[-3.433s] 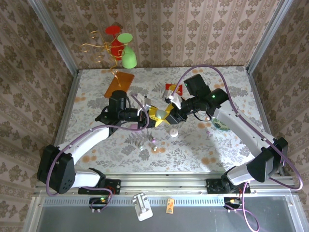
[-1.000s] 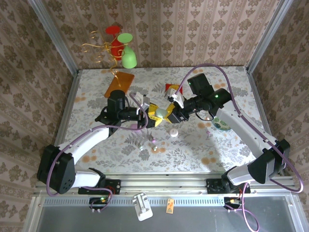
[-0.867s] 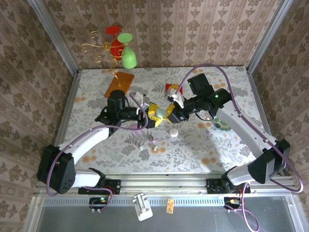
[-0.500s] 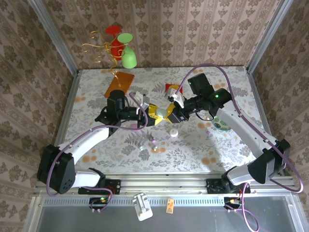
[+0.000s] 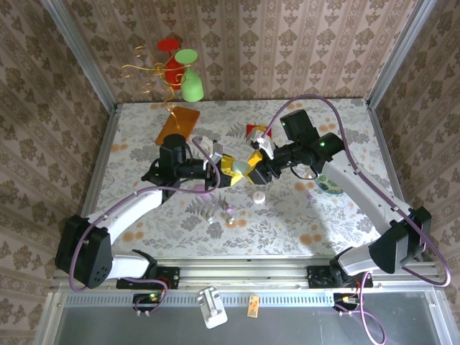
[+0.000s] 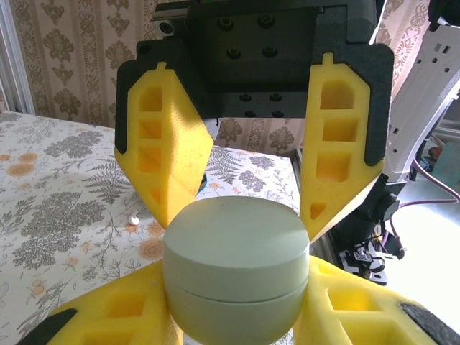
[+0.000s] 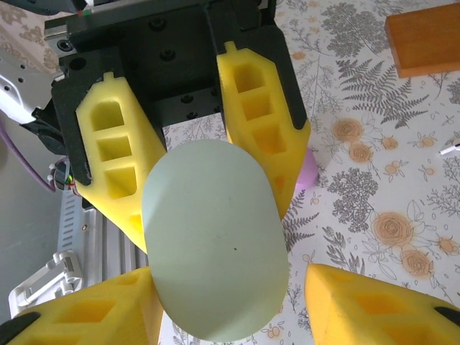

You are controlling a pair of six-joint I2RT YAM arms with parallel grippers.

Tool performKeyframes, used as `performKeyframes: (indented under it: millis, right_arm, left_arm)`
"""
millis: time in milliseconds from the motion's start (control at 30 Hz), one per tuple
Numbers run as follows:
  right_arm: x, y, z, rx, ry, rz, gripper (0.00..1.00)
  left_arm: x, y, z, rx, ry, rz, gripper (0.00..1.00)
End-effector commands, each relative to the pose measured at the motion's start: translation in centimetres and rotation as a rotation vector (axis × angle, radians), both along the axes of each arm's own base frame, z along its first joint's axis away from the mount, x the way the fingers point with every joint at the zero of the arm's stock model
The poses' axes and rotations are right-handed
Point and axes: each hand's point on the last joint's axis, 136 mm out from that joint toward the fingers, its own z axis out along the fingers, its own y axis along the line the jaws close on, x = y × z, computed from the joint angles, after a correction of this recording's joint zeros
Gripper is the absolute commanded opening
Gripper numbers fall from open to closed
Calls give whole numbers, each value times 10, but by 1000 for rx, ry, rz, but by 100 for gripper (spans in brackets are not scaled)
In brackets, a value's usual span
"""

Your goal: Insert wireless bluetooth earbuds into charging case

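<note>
Seen from above: both arms meet over the middle of the table [image 5: 323,230]. The left claw [image 5: 230,169] and right claw [image 5: 253,169] face each other, with a pale green case [image 5: 241,166] held up between them, off the table. The earbuds [image 5: 227,210], tiny and pale, lie loose on the table toward its near edge, nearer me than the claws. An orange block [image 5: 178,123] sits toward the far left corner.

Left wrist: its own yellow fingers [image 6: 108,316] press both sides of the case, closed on it. The case lid is down.

Right wrist: one finger [image 7: 79,316] touches the case. The other [image 7: 381,302] stands clear, with table showing in the gap. That claw is partly open and grips nothing.
</note>
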Motion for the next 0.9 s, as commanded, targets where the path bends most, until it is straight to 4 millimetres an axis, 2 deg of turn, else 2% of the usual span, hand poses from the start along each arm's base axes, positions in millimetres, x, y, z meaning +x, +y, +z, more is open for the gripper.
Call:
performKeyframes:
  millis: [0,400,500,533,733,867]
  right_arm:
    - [15,-6,16,40,-56,-64,55]
    - [31,-11,19,60,-66,-134,58]
    - [33,-10,19,67,-71,-135,62]
    - [27,-12,31,86,-100,-132,64]
    - [12,-11,46,137,-116,-91,79]
    - [7,-11,61,192,-152,-89,82]
  left_arm:
    - [-14,3,7,-27,-43,-54,29]
    - [-16,4,7,-37,-71,-53,29]
    - [-16,5,6,-36,-76,-48,29]
    - [-16,5,5,-35,-74,-47,29]
    - [-4,5,0,-36,-103,26,29]
    - [7,6,0,-43,-125,78,29]
